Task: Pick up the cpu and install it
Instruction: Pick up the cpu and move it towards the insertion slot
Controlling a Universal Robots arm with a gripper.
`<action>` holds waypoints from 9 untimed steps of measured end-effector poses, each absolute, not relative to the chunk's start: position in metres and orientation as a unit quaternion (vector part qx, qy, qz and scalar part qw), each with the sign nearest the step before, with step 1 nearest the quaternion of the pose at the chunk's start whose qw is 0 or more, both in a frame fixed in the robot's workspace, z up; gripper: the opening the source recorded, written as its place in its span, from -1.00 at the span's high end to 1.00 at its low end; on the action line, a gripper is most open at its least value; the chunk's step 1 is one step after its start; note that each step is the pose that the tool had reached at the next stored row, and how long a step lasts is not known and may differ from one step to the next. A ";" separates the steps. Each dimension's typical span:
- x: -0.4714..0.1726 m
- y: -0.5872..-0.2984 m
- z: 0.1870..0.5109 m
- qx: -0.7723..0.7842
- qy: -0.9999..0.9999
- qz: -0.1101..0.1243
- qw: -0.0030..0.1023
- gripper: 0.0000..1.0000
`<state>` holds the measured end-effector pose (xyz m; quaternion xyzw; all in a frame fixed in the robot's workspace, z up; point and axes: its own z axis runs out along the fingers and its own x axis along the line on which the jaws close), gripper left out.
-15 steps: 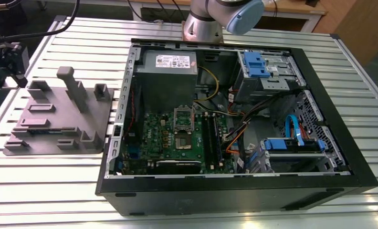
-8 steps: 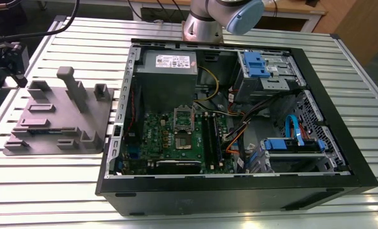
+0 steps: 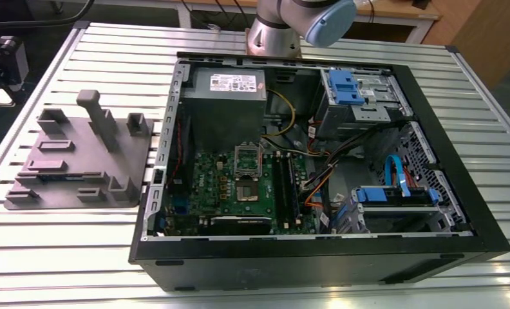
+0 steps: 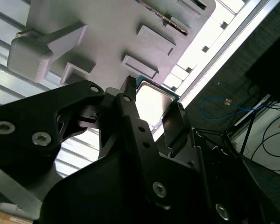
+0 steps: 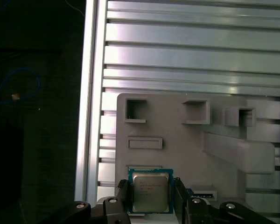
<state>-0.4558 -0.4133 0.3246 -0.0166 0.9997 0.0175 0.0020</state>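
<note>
The cpu (image 5: 150, 189), a small square chip with a silvery metal top and a thin blue-green rim, sits between my gripper's (image 5: 150, 197) two black fingers (image 5: 122, 193), which press on its opposite edges. In the second wrist view the cpu (image 4: 151, 99) shows the same way, clamped in the gripper (image 4: 152, 111) and held off the grey fixture plate (image 4: 112, 28). The gripper is shut on it. In the exterior view the motherboard's socket (image 3: 248, 172) lies inside the open computer case (image 3: 281, 264), with its metal frame raised.
The grey fixture plate (image 3: 126, 154) with raised blocks and a tall post (image 3: 96, 116) lies on the slatted aluminium table at the exterior view's left. A memory stick (image 3: 53, 177) rests on it. Cables, drive bays and the power supply (image 3: 229, 87) crowd the case. The arm's base (image 3: 281, 32) stands behind it.
</note>
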 end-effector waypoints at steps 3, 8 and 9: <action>-0.456 -0.413 0.325 -0.017 1.000 0.017 0.002 0.06; -0.456 -0.413 0.326 -0.017 1.000 0.017 0.002 0.06; -0.456 -0.413 0.326 -0.017 1.000 0.017 0.002 0.06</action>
